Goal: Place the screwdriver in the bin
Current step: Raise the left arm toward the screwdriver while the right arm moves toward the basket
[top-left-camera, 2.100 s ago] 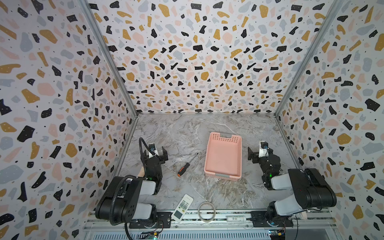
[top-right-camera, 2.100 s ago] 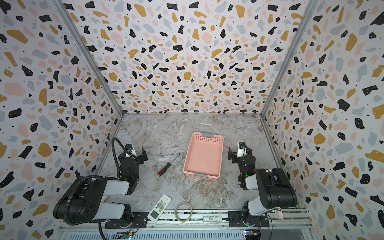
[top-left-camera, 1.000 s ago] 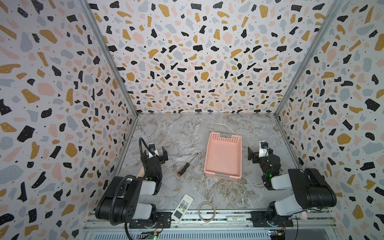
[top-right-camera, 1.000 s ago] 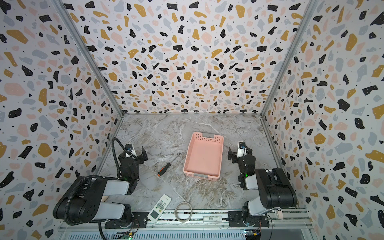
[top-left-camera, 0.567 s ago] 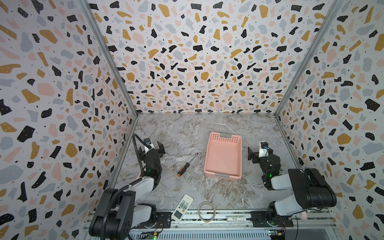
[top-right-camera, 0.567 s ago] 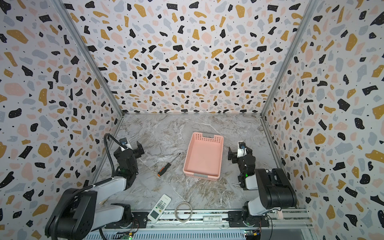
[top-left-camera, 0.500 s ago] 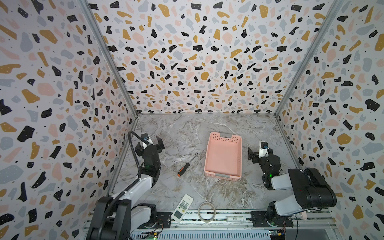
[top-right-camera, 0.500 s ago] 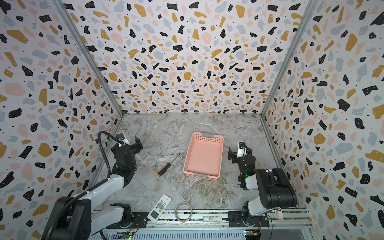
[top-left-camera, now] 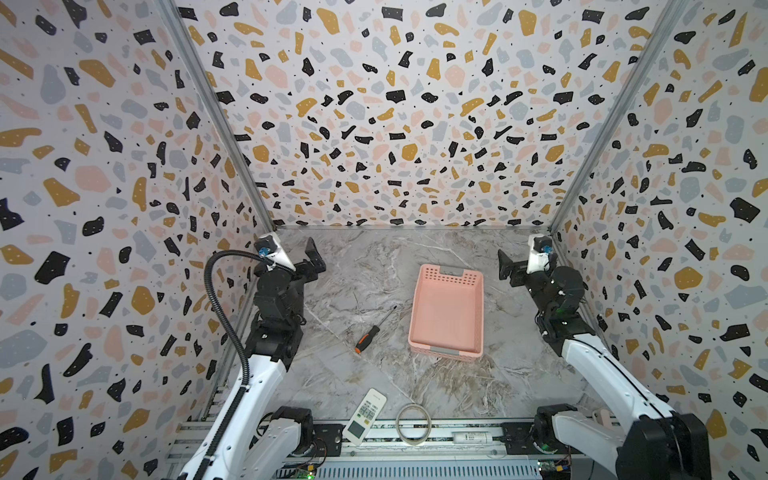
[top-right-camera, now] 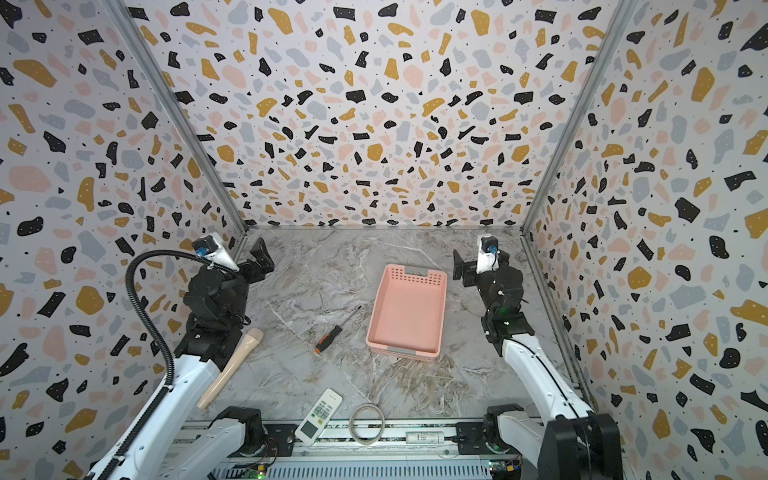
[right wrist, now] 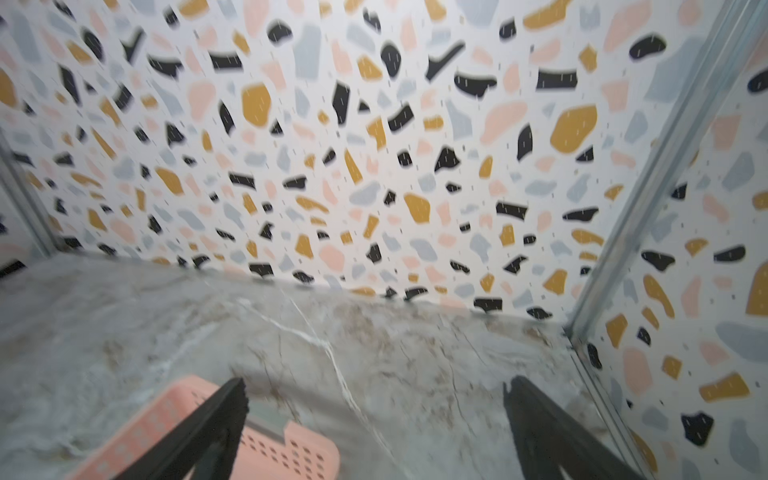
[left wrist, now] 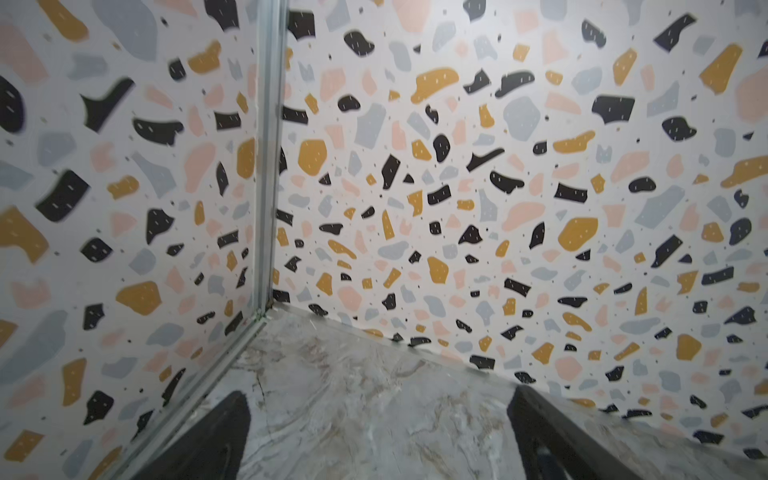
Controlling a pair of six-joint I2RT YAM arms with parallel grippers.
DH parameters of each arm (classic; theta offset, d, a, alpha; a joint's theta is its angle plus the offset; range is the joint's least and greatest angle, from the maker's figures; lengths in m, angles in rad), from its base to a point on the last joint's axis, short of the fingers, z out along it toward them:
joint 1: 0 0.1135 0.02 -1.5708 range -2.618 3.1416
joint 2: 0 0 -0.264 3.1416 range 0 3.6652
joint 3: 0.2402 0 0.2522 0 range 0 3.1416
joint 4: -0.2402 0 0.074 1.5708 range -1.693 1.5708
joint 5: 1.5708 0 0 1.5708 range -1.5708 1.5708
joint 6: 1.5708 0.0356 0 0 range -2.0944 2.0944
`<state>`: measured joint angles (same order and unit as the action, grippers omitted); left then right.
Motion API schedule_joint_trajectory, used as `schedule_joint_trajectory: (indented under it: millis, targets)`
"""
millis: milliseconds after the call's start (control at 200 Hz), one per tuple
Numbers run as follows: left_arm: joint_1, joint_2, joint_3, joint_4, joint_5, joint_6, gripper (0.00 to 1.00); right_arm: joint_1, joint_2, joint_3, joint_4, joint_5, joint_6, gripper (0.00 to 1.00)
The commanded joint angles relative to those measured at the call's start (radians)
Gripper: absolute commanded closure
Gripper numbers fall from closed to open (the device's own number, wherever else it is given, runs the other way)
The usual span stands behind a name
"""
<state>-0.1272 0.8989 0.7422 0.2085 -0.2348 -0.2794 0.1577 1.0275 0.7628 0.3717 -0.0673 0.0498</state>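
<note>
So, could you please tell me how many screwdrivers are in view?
1. The screwdriver lies on the table left of the bin, outside it, handle toward the front; the left arm could hide another.

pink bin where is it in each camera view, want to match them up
Top view: bin right of centre on the tabletop, screwdriver to its left.
Top view: bin near centre, same layout.
Left wrist: not in it.
Right wrist: its perforated corner, partly behind a finger of the right gripper.
Shared landmark: the terrazzo back wall.
</note>
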Motion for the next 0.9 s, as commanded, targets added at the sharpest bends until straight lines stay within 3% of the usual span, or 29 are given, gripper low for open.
schedule_joint_trajectory:
  millis: [0, 165, 386, 546, 731, 896]
  targets:
    - [0.001, 0.02, 0.001, -0.029, 0.129, -0.032, 0.01, 0.027, -0.081, 0.109, -0.405, -0.011, 0.147, 0.01]
    - [-0.007, 0.1, 0.022, -0.115, 0.114, -0.03, 0.0, 0.089, -0.21, 0.147, -0.719, -0.024, 0.345, 0.01]
    - [-0.09, 0.177, 0.059, -0.19, 0.172, 0.026, 0.0, 0.225, -0.277, 0.211, -1.046, 0.077, 0.459, 0.01]
    - [-0.205, 0.173, 0.064, -0.23, 0.09, 0.083, 0.0, 0.306, -0.301, 0.194, -1.054, 0.153, 0.484, 0.01]
    - [-0.209, 0.239, 0.137, -0.353, 0.063, 0.057, 0.0, 0.332, -0.262, 0.166, -1.068, 0.219, 0.422, 0.01]
    - [-0.208, 0.39, 0.251, -0.532, 0.058, 0.054, 0.0, 0.332, -0.251, 0.104, -0.94, 0.201, 0.328, 0.01]
